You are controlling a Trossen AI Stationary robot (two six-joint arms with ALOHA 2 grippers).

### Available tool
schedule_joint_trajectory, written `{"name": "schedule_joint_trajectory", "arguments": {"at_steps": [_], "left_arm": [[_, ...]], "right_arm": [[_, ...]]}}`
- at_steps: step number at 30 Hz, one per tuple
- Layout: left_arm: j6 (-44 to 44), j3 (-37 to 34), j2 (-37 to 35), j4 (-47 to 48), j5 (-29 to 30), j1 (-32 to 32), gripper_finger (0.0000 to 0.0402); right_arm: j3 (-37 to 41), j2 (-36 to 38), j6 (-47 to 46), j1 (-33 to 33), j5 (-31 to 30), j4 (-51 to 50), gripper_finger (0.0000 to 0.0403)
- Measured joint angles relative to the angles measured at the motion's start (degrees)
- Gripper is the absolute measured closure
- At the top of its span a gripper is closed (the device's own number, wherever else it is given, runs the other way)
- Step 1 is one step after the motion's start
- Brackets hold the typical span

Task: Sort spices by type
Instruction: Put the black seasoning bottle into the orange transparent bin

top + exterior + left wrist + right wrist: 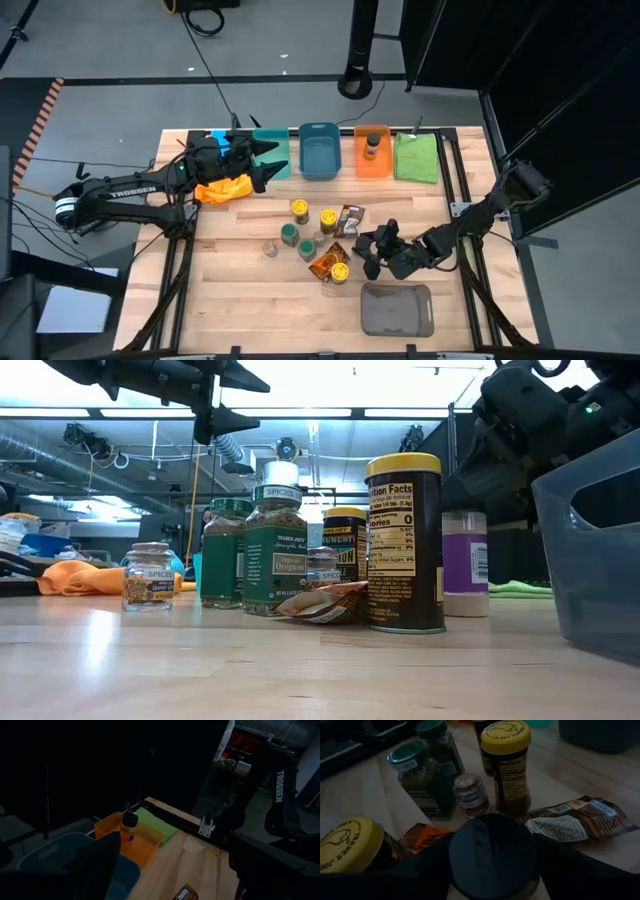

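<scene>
Spice jars with yellow (299, 209), green (289, 234) and grey (270, 249) lids stand mid-table, beside a brown packet (348, 220) and an orange packet (325, 262) lying flat. One more jar (371, 147) stands in the orange bin (385, 165). My right gripper (370, 253) is low at the cluster's right side, shut on a dark-lidded jar (492, 852). My left gripper (272, 163) is open and hangs high by the teal bin (275, 140), touching nothing. My right gripper has the dark-lidded jar pinched between its two fingers (432, 862), one on each side, just below the lid (492, 845). The fingers come roughly level from the table's right side. The jar is upright, and its purple-labelled body (464, 565) stands on the table.
Teal, blue (319, 150) and orange bins and a green (416, 157) cloth line the far edge. An orange cloth (222, 188) lies under the left arm. A grey tray (396, 308) sits near the front edge. A yellow-lidded jar (340, 272) stands close by the right gripper.
</scene>
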State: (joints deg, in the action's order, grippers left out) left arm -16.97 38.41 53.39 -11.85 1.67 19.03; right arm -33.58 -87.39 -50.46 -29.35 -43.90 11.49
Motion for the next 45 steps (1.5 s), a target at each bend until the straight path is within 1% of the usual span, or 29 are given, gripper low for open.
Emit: {"name": "schedule_joint_trajectory", "arguments": {"at_steps": [4,11,13,16,20,23,25,27,32,35,37,41,45], "left_arm": [[0.0,0.0,0.0,0.0,0.2,0.0,0.0032],[0.1,0.0,0.0,0.0,0.4,0.0,0.0032],[0.1,0.0,0.0,0.0,0.4,0.0,0.0032],[0.2,0.0,0.0,0.0,0.4,0.0,0.0032],[0.2,0.0,0.0,0.0,0.4,0.0,0.0032],[0.2,0.0,0.0,0.0,0.4,0.0,0.0032],[0.5,0.0,0.0,0.0,0.5,0.0,0.0032],[1.6,0.0,0.0,0.0,0.9,0.0,0.0032],[1.9,0.0,0.0,0.0,1.6,0.0,0.0032],[1.9,0.0,0.0,0.1,1.6,0.0,0.0032],[1.9,0.0,0.0,0.0,1.7,0.0,0.0032],[1.9,-0.2,0.0,0.5,1.9,0.0,0.0032],[2.1,-0.3,0.0,0.7,2.0,0.0,0.0032]], "right_arm": [[0.0,0.1,-1.7,0.5,-0.4,-0.5,0.0178],[0.1,0.9,-2.3,2.9,-0.2,-0.2,0.018],[0.1,2.2,-1.5,3.8,-1.5,0.0,0.0181],[0.1,5.0,1.2,5.6,-4.4,0.0,0.018],[0.0,10.2,6.9,9.5,-8.1,-2.5,0.018],[0.0,14.2,11.6,13.4,-10.6,-6.2,0.0181],[0.0,16.7,15.7,16.5,-12.7,-6.8,0.0181],[0.0,19.1,20.7,20.1,-13.5,-6.8,0.0181],[0.0,22.8,29.7,28.9,-13.4,-6.4,0.0181],[0.0,23.1,32.9,33.8,-13.1,-6.5,0.0181],[0.0,22.4,33.1,37.1,-11.1,-6.6,0.0181],[0.0,18.6,32.2,41.7,-4.3,-6.4,0.0181],[0.0,14.4,33.4,43.0,-4.0,-4.4,0.0177]]}}
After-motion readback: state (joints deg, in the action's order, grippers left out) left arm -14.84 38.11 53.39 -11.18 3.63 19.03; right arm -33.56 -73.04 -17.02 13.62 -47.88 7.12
